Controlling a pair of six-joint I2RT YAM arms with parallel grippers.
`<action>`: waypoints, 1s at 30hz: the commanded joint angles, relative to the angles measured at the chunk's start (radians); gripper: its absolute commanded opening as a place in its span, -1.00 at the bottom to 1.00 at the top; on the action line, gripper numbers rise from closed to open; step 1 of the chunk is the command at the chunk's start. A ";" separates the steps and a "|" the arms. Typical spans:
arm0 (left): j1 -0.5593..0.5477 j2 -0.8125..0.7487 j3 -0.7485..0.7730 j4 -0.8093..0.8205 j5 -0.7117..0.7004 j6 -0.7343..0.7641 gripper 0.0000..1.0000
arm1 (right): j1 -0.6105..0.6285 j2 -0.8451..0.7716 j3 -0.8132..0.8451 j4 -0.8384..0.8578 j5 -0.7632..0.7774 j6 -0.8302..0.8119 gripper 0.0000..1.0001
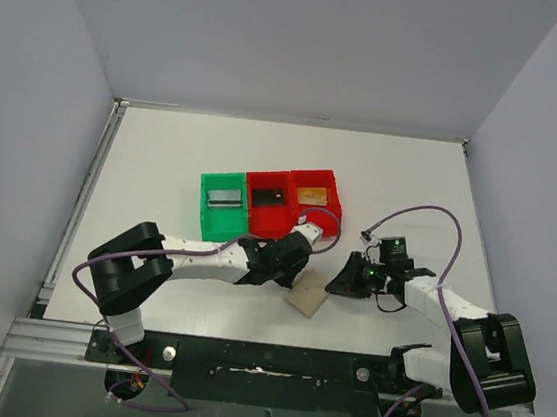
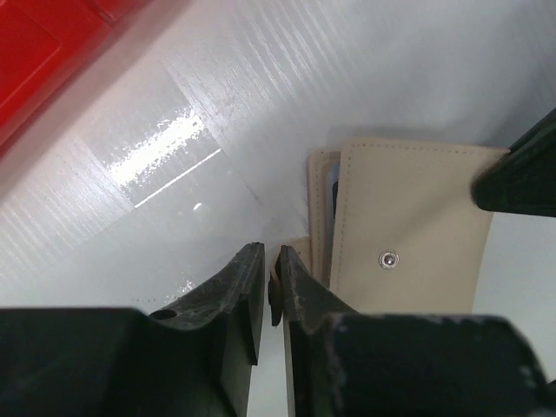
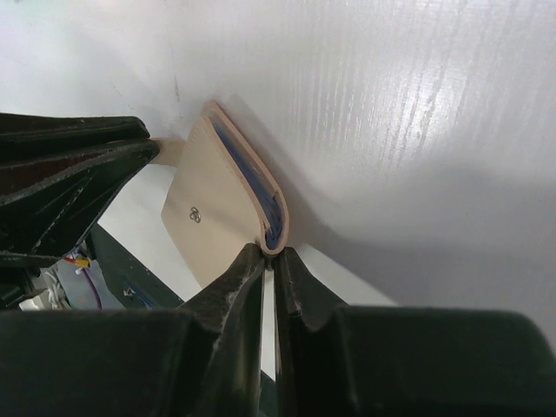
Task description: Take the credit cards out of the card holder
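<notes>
Top view, left gripper [image 1: 296, 277]: it is down at the card holder [image 1: 306, 299], which lies just ahead of its tips. The jaws are too small to read here.
Top view, right gripper [image 1: 333, 286]: it sits at the opposite side of the card holder, tips against it.
Top view, credit cards: three are well beyond both grippers. The silver card [image 1: 224, 198] is in the green bin [image 1: 221, 226], the black card [image 1: 270, 195] in the middle red bin [image 1: 265, 219], and the gold card [image 1: 310, 195] in the end red bin [image 1: 335, 201].
Left wrist, jaws: only a slit apart, and they look pinched on the little tab [image 2: 301, 250] at the card holder's near corner. The stitched flap with its snap stud spreads to the right of the tips.
Right wrist, jaws: nearly together, nipping the card holder's edge right at the tips. The flaps bow apart beyond them and show blue between them.
Right wrist, contents: no card edge can be made out for certain in the slot, so whether one is inside cannot be told.
Handling, card holder: it looks light, soft and floppy, likely to bend rather than resist. The best holds are the tab and a flap edge, eased apart gently.
Handling, cards: they look thin, stiff and slick. Any card inside wants a pinch on an exposed short edge and a straight slide out.
</notes>
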 commanded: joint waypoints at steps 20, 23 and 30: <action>0.141 -0.336 -0.166 0.119 0.220 -0.244 -1.00 | 0.014 -0.057 0.180 -0.097 0.110 0.099 0.35; 0.140 -0.362 -0.162 0.124 0.224 -0.279 -1.00 | 0.064 -0.058 0.167 -0.034 0.103 0.168 0.36; 0.123 -0.375 -0.151 0.157 0.296 -0.316 -1.00 | 0.129 0.050 0.131 0.108 0.087 0.282 0.30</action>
